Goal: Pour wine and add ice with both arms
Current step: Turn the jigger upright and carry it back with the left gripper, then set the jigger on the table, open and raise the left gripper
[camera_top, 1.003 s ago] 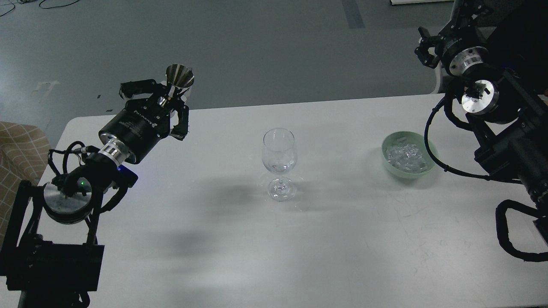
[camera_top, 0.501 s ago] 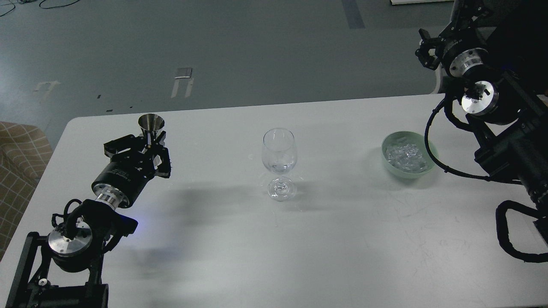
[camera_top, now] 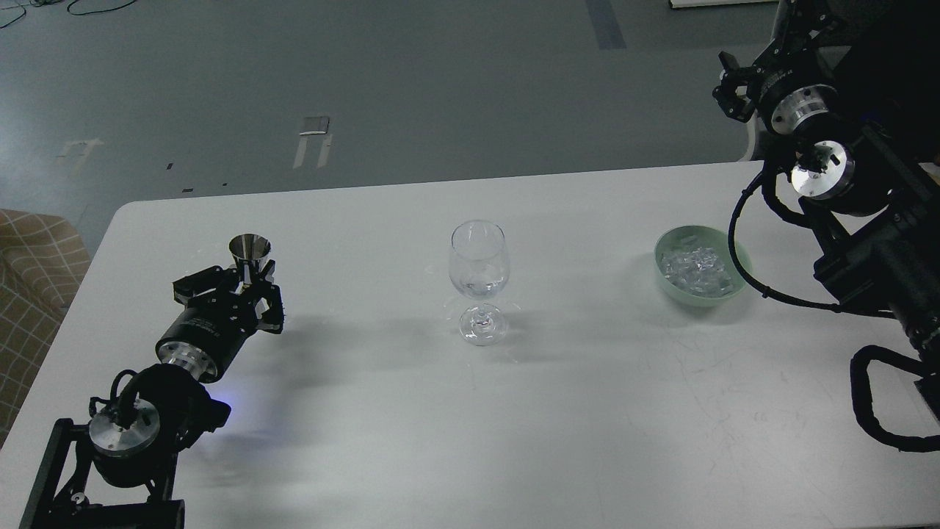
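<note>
A clear wine glass [camera_top: 479, 264] stands upright mid-table with a little clear liquid in its bowl. A pale green bowl [camera_top: 740, 253] to its right holds several clear ice cubes [camera_top: 696, 266]. My left gripper [camera_top: 246, 283] is low over the left of the table, shut on the stem of a small shiny metal measuring cup [camera_top: 250, 248], which is upright; I cannot tell if it touches the table. My right gripper [camera_top: 729, 92] is raised beyond the table's far right corner, small and dark, with nothing seen in it.
The white table [camera_top: 587, 411] has its far edge behind the glass and a rounded corner at far left. A checked cushion [camera_top: 33, 279] lies off the left edge. My right arm's cable [camera_top: 742, 264] loops over the bowl's right rim.
My left gripper has come down and back toward me with the metal cup, from high above the far edge to low over the table's left side. The right arm has barely moved.
</note>
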Motion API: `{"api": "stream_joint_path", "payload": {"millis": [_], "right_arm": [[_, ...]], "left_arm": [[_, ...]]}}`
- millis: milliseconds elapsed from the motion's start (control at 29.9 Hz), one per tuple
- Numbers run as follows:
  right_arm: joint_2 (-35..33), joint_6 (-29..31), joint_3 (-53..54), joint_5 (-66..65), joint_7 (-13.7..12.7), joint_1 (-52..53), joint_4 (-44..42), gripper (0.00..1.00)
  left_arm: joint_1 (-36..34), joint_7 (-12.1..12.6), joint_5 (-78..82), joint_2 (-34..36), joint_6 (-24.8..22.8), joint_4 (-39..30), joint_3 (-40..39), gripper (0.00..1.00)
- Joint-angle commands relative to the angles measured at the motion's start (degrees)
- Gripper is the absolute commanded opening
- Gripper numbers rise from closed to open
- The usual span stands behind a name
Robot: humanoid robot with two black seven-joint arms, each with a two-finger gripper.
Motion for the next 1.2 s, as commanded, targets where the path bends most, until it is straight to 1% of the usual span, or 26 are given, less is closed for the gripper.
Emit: {"api": "stream_joint_path", "payload": {"millis": [0, 100, 201, 1036, 1170], "right_arm": [[0.0, 0.0, 0.0, 0.0, 0.0, 0.0, 0.0, 1.00], [0.0, 0.0, 0.0, 0.0, 0.0, 0.0, 0.0, 1.00], [-0.1, 0.0, 0.0, 0.0, 0.0, 0.0, 0.1, 1.00], [0.0, 0.0, 0.0, 0.0, 0.0, 0.0, 0.0, 1.00], [0.0, 0.0, 0.0, 0.0, 0.0, 0.0, 0.0, 1.00]], "left_arm": [[0.2, -1.5, 0.0, -0.2, 0.1, 0.3, 0.1, 0.47], [0.2, -2.5, 0.0, -0.3, 0.1, 0.8, 0.2, 0.50], [0.2, -2.7, 0.0, -0.3, 0.1, 1.1, 0.2, 0.51], [0.2, -2.0, 0.7, 0.0, 0.1, 1.2, 0.6, 0.55], [0.2, -1.6, 0.9, 0.3, 0.1, 1.2, 0.7, 0.57]]}}
